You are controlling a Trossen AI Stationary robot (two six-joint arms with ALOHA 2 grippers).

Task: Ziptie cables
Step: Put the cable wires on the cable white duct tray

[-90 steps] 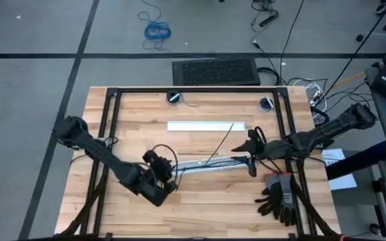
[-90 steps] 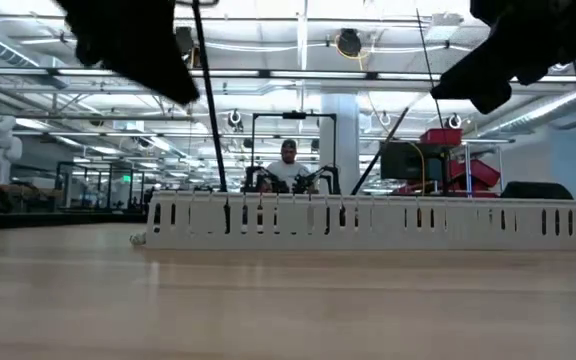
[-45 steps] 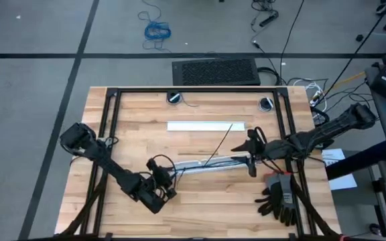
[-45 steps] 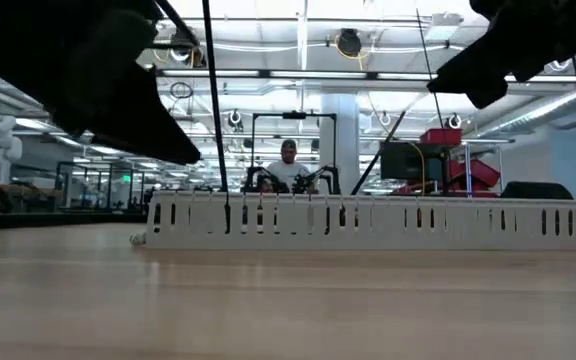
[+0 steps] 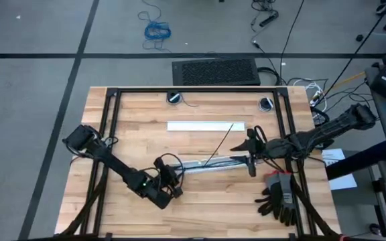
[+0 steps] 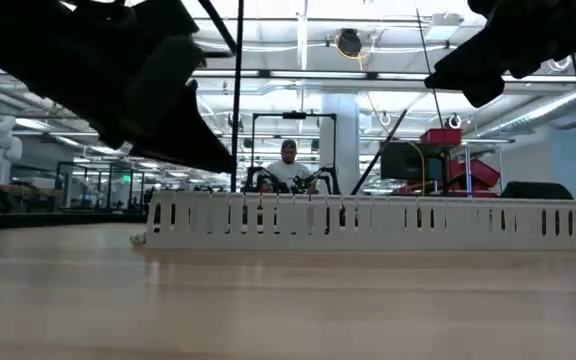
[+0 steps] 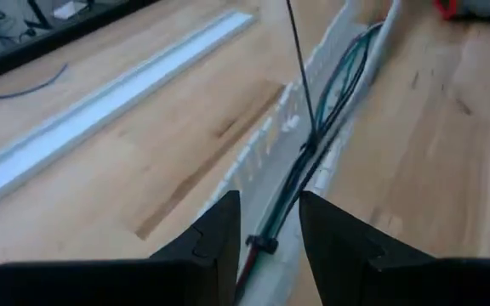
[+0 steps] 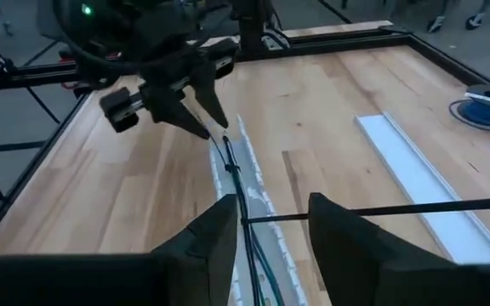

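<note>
Worktop (image 5: 133, 127): pale wood, inside a black frame

White duct (image 5: 210, 164): long slotted channel across the middle of the worktop; every place below is given from it. In the low view its slotted wall (image 6: 368, 222) runs from left of centre nearly to the right edge

White lid strip (image 5: 205, 125): flat, on the far side of the duct, well apart

Black gloves (image 5: 278, 195): near side of the duct, off its right end

Left gripper (image 7: 270, 231): at the duct's left end, fingers apart with a narrow gap, straddling the cables; nothing clamped

Right gripper (image 8: 270, 225): at the duct's right end, fingers apart, a ziptie crossing the gap; whether it is pinched cannot be told

Cables (image 7: 326, 110): thin greenish and dark wires lying along the duct, inside it

Ziptie (image 8: 373, 211): thin dark strip, slanting up and away from the duct's middle

Step in hand, as judged: left gripper settling on the bundle. Next move calls for closing gently on the wires, then pulling the ziptie tight round them
</note>
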